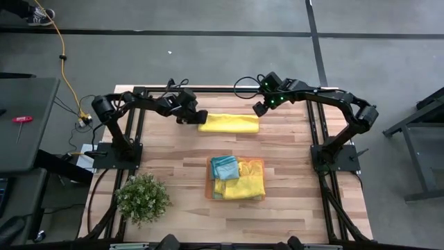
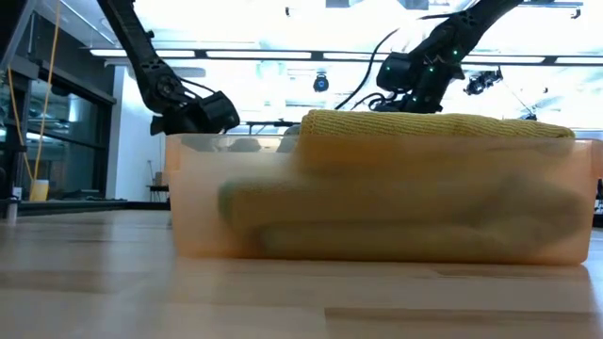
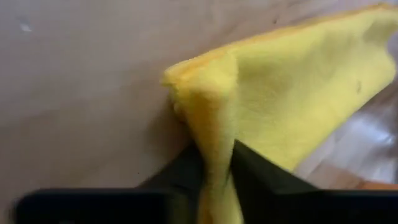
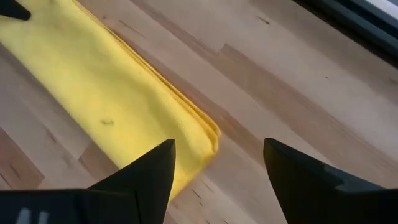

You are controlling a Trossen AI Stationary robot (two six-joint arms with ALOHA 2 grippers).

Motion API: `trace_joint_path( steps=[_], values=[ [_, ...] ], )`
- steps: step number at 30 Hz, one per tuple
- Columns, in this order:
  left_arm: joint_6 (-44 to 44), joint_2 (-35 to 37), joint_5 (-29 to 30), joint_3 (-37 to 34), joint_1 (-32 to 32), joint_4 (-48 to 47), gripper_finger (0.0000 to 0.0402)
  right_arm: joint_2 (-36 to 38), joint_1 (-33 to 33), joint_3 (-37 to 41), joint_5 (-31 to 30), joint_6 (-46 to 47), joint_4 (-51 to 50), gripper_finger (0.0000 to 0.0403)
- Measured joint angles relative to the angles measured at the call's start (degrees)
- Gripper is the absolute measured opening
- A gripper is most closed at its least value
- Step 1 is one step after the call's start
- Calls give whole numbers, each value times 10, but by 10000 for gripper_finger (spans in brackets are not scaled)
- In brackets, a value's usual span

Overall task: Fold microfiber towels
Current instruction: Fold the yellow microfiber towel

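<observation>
A folded yellow towel [image 1: 229, 123] lies on the table [image 1: 173, 156] at its far side. The left gripper [image 3: 217, 168] has its fingers clamped on the towel's left corner. The right gripper [image 4: 217, 165] hovers above the towel's right end, fingers apart. More towels [image 1: 237, 178] sit piled in the orange tray [image 2: 198, 217].

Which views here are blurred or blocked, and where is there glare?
Low view: the orange bin fills the frame, near and soft, its translucent wall hazing the towels inside; bright ceiling lights behind leave the arms dark. Left wrist view: the left pincer and the pinched yellow towel look soft. Right wrist view: sharp; the open right pincer is over the towel's end.
</observation>
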State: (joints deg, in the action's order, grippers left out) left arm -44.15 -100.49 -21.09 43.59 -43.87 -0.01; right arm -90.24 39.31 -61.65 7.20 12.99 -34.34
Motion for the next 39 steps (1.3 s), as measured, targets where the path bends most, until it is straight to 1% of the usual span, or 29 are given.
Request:
trace_joint_path(
  steps=[2, 3, 7, 11, 15, 18, 20, 25, 29, 31, 34, 39],
  values=[
    [18, 3, -3, -1, -3, -17, 25, 0, 0, 0, 0, 0, -7, 236],
    [23, 8, -5, -1, -6, -25, 14, 0, 0, 0, 3, 0, -11, 236],
    [47, 37, -9, -1, -21, -65, 11, 0, -12, 6, 44, 20, -9, 236],
    [63, 72, -8, -1, -29, -95, 5, -1, -32, 40, 38, 41, -3, 236],
    [63, 99, -7, 0, -30, -106, 3, -1, -42, 91, 33, 108, 55, 236],
    [74, 113, -4, 0, -30, -137, 2, -2, -45, 128, 38, 154, 110, 236],
    [87, 122, 8, 0, -30, -171, 2, -2, -45, 147, 43, 179, 139, 236],
    [123, 155, 72, 0, -30, -266, 1, -2, -45, 175, 63, 215, 185, 236],
    [123, 183, 102, 0, -30, -290, 1, -2, -45, 184, 66, 231, 209, 236],
    [111, 187, 108, 5, -30, -296, 0, -2, -45, 184, 66, 232, 216, 236],
    [104, 185, 123, 32, -21, -300, 0, -2, -45, 184, 65, 234, 232, 236],
    [98, 147, 136, 84, 14, -296, 0, -2, -45, 184, 69, 246, 258, 236]
  ],
)
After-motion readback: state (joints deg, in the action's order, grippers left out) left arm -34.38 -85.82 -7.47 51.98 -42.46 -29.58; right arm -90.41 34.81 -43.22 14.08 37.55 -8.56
